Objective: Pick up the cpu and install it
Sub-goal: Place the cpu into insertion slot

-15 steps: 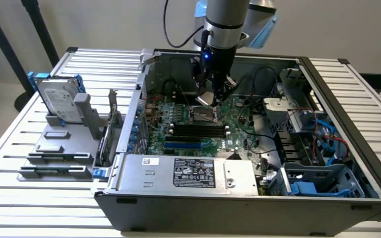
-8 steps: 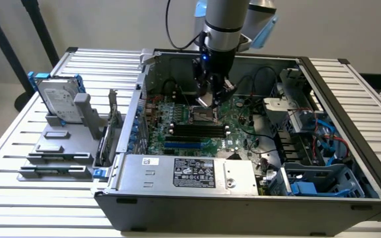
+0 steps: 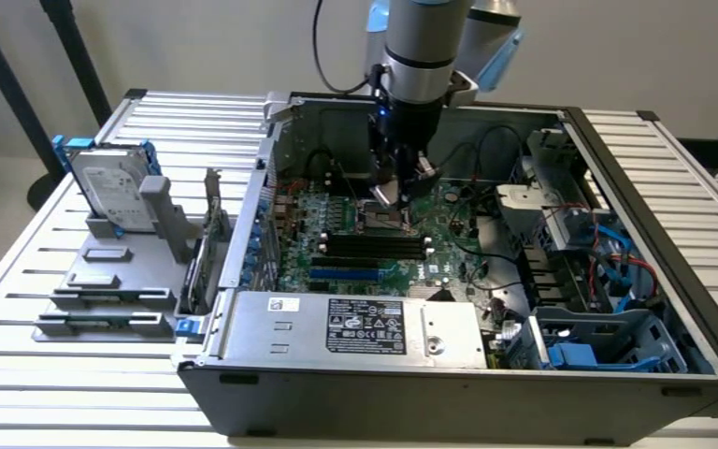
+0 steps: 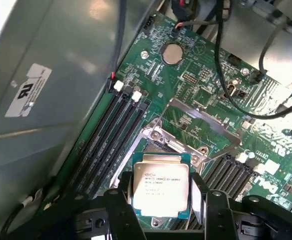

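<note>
Gripper (image 4: 162, 201) holds the cpu (image 4: 161, 187) clamped by two sides, over the open socket (image 3: 384, 221) at the exterior view's centre; a tilted or shifted descent can bend socket pins

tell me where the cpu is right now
The cpu is held in the gripper, right by the open socket on the green board, with the black memory slots alongside; the exterior view puts the gripper mid-board inside the open computer case.

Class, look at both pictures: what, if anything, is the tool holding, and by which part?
The tool holds the cpu by two opposite side edges, one finger against each, just above the socket on the motherboard.
</note>
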